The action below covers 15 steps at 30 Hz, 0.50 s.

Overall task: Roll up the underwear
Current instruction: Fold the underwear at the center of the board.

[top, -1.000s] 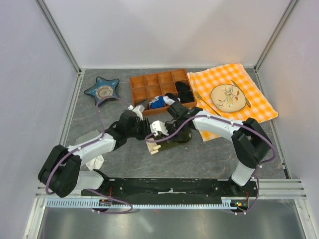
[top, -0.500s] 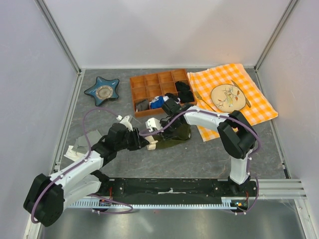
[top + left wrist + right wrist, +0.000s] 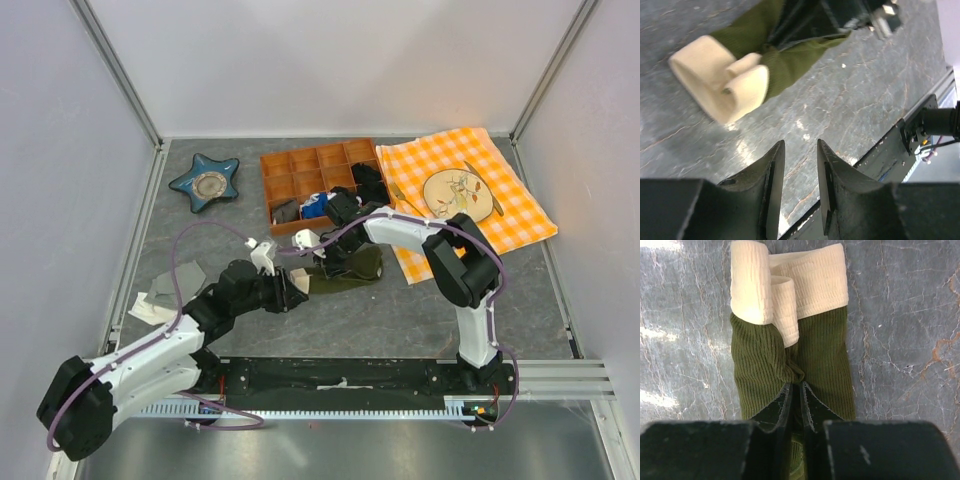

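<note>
One underwear (image 3: 825,365): the right pincer (image 3: 796,386) pinches its green cloth, the left pincer (image 3: 800,145) hangs parted and empty.

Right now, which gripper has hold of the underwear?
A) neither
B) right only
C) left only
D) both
B: the right gripper is pinched shut on the green cloth of the underwear, while the left gripper sits apart from it, with bare table showing between its fingers.
</note>
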Each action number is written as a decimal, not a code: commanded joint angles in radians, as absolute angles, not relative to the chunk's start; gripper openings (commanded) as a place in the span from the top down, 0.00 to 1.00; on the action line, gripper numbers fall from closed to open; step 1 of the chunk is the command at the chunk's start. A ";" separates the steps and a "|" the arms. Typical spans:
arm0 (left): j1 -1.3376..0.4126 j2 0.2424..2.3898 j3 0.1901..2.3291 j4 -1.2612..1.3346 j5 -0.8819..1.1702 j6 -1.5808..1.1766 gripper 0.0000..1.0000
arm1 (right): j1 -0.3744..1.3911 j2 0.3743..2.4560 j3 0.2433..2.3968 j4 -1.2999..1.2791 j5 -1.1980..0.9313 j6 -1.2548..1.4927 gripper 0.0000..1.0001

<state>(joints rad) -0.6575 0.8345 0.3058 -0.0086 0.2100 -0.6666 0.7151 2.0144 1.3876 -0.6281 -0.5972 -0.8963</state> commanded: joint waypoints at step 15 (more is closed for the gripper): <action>-0.723 1.230 0.410 0.452 0.127 -0.535 0.66 | 0.657 2.080 1.431 -0.621 -0.695 -0.841 0.81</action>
<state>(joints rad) -0.7181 1.1912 0.3641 0.3077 0.1741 -0.5907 0.6701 2.0556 1.4143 -0.6285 -0.6842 -0.8333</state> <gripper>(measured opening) 0.346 0.183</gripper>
